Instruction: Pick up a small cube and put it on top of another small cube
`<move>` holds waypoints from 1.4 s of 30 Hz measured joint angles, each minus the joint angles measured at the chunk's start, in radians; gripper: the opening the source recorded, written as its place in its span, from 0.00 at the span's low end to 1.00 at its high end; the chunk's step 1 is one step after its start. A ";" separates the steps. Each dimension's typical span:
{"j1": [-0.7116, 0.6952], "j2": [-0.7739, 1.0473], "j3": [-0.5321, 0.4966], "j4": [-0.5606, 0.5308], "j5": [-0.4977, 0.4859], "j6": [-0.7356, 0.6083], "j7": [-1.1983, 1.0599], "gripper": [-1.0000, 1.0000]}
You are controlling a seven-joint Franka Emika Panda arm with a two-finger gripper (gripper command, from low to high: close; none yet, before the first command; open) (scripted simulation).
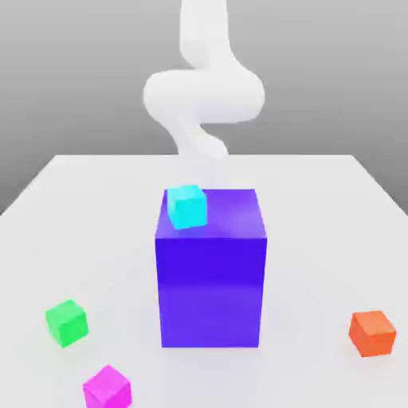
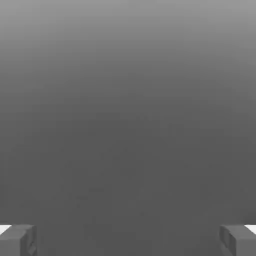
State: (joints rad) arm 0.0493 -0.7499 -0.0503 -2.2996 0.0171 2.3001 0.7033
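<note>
At the exterior view's left, the small bright green cube sits on the white table, with the small magenta-pink cube just beside it, nearer the camera. Both lie at the near edge. The tall blue-violet block stands between them and the white arm behind. The gripper is spread wide and empty, so I judge a long reach past the block comes first.

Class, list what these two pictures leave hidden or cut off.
- Exterior view: the blue-violet block hides the table behind it, and the arm is cut off by the top edge.
- Hand view: the gripper stands open; each fingertip is cut off by an edge.
</note>
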 joint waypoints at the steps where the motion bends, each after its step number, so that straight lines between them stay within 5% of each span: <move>1: 0.021 0.021 -0.022 0.000 0.008 0.001 -0.042 0.50; 25: 0.380 0.495 -0.452 0.003 0.330 0.008 -1.082 0.50; 42: 0.398 0.845 -0.523 0.007 0.589 0.003 -1.839 0.50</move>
State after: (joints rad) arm 0.4468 0.0950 -0.5729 -2.2922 0.6060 2.3035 -1.1353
